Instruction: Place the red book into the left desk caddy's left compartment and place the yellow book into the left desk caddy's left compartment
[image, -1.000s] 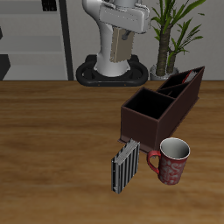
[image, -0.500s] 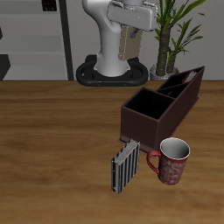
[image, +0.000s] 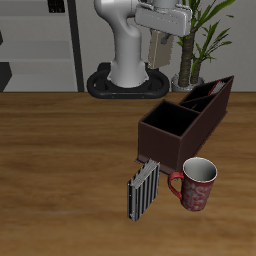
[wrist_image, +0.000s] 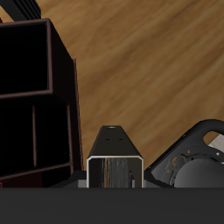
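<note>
A warm brown wood-grain table (image: 60, 150) held the long dark maroon open-topped desk caddy (image: 170, 135), with a red patterned mug (image: 196, 184) and a grey-and-black striped book (image: 143, 190) nearer the table's front edge. The caddy's narrow left compartment (image: 205, 98) showed a slanted inner panel with something dark against it; neither the red nor the yellow book could be clearly made out. The white arm's two-finger gripper (image: 158, 52) hung high above the table's back; whether its fingers were parted could not be told. Grey shelving (image: 40, 40) and a potted green plant (image: 203, 35) stood behind
</note>
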